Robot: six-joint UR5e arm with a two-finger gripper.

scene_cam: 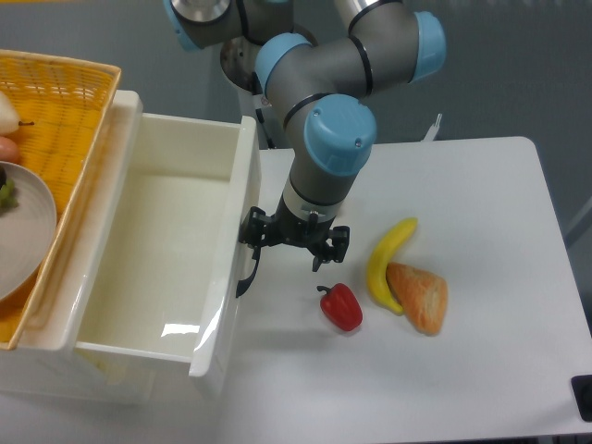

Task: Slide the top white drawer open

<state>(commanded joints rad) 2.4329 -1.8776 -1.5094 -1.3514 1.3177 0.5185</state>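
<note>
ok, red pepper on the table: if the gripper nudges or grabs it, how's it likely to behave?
The red pepper looks glossy, so the fingers may slip on its skin. Its rounded, lopsided body lies on its side on the table, so a push would probably make it roll or wobble, not slide straight. It is likely light and hollow; a hard squeeze could dent it.

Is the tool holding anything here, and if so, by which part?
No, it is holding nothing: the tool sits at the black handle of the open top white drawer, but its fingers are open.
</note>
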